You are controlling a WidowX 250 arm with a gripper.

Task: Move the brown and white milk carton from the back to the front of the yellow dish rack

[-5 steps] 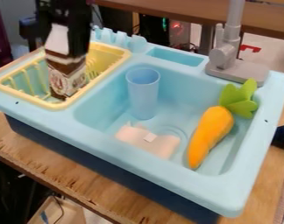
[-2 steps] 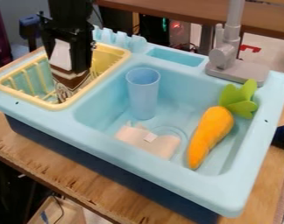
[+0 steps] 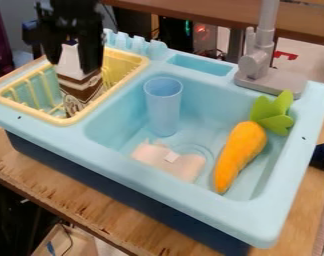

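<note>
Claw is released, fingers apart w/ the brown-and-white carton's top btwn them, & carton's in the yellow rack next to the sink basin, so it could tip b/c a finger snags its top or its base sits uneven.

A worn, light-brown wooden table with a splintered front edge runs diagonally from the left side across the lower part of the frame. Directly on it sits a light-blue plastic toy sink with a dark-blue base, spanning the middle.
</note>
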